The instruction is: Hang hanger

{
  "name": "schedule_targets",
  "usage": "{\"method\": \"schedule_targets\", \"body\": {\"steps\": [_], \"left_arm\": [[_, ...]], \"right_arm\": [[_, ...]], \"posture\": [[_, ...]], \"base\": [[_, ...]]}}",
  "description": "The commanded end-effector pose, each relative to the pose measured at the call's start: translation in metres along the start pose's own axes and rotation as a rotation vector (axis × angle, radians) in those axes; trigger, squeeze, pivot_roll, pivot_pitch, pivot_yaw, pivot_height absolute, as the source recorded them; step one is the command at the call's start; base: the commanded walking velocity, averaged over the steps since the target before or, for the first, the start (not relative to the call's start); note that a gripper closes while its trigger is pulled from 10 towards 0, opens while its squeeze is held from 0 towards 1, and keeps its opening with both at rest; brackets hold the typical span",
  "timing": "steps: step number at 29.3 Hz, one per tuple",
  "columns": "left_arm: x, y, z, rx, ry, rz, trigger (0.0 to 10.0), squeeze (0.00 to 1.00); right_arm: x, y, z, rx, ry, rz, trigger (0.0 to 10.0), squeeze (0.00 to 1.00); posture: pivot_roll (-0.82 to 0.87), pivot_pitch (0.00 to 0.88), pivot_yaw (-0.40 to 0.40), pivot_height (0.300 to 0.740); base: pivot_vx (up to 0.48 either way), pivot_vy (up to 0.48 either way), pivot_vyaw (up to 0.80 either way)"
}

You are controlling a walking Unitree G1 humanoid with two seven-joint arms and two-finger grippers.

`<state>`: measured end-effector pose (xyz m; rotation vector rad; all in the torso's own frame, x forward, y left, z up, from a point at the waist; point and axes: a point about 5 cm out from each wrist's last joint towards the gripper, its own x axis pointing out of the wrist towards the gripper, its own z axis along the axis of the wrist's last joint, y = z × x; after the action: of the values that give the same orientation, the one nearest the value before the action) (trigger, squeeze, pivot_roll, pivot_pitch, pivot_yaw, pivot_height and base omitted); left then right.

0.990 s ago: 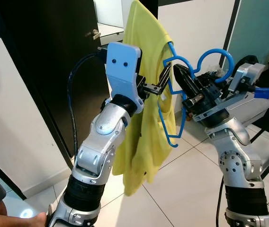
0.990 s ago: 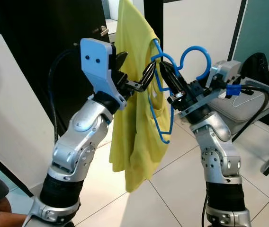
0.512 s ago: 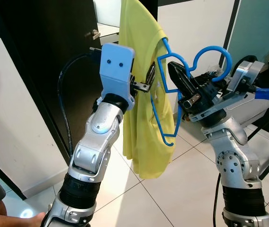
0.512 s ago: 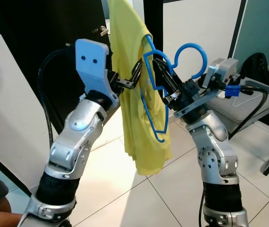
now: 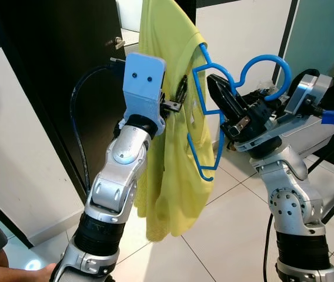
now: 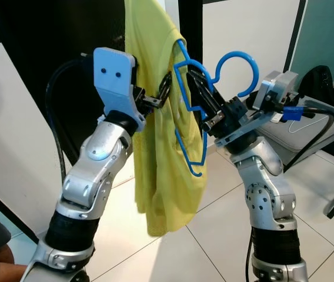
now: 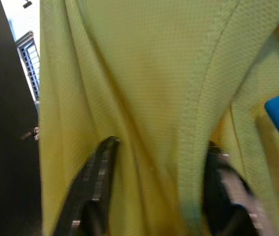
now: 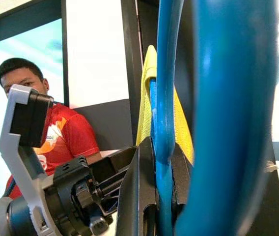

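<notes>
Gripping blue plastic hanger (image 5: 211,111) half in knit shirt (image 5: 167,147)

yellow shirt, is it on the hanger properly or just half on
Half on. The blue hanger has one shoulder under the yellow shirt; its other side and hook stand bare beside the cloth.

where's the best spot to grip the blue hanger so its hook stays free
Probably the neck just under the hook, from the robot's right, as the right gripper does now. The blue hanger has its hook curling clear above the gripper, while the yellow shirt covers the other side.
</notes>
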<state>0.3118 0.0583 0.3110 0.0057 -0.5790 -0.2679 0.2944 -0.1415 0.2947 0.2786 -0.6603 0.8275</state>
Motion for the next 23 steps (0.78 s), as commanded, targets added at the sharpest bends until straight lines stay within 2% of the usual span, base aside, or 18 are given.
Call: {"method": "schedule_targets", "body": {"steps": [1,9,16,18,19,21,22,23], "left_arm": [[0.003,0.004,0.003,0.011,-0.021,0.013,0.0,0.00],[0.002,0.005,0.005,0.017,-0.027,0.016,0.0,0.00],[0.001,0.008,0.014,0.037,-0.063,0.015,0.0,0.00],[0.000,0.001,0.017,0.039,-0.082,-0.046,0.0,0.00],[0.000,0.001,0.017,0.039,-0.082,-0.046,0.0,0.00],[-0.002,-0.011,0.019,0.039,-0.094,-0.134,0.0,0.00],[-0.002,-0.011,0.019,0.039,-0.094,-0.134,0.0,0.00],[-0.005,-0.019,0.020,0.045,-0.098,-0.186,0.0,0.00]], "right_arm": [[0.003,0.007,0.005,0.007,-0.034,0.041,10.0,0.00],[0.002,0.002,0.004,-0.003,-0.024,0.014,10.0,0.00],[0.002,-0.015,-0.003,-0.068,0.027,-0.106,10.0,0.00],[0.003,-0.024,-0.004,-0.094,0.039,-0.178,10.0,0.00],[0.003,-0.024,-0.004,-0.094,0.039,-0.178,10.0,0.00],[0.004,-0.032,-0.005,-0.113,0.054,-0.235,10.0,0.00],[0.004,-0.032,-0.005,-0.113,0.054,-0.235,10.0,0.00],[0.004,-0.036,-0.007,-0.121,0.075,-0.268,10.0,0.00]], "posture": [[-0.07,0.000,0.055,0.740],[-0.06,0.000,0.051,0.740],[-0.06,0.000,0.047,0.740],[-0.05,0.000,0.045,0.740],[-0.05,0.000,0.045,0.740],[-0.05,0.000,0.041,0.740],[-0.05,0.000,0.041,0.740],[-0.05,0.000,0.040,0.740]], "base": [[0.000,0.000,0.00],[0.000,0.000,0.00],[0.000,0.000,0.00],[0.000,0.000,0.00],[0.000,0.000,0.00],[0.000,0.000,0.00],[0.000,0.000,0.00],[0.000,0.000,0.00]]}}
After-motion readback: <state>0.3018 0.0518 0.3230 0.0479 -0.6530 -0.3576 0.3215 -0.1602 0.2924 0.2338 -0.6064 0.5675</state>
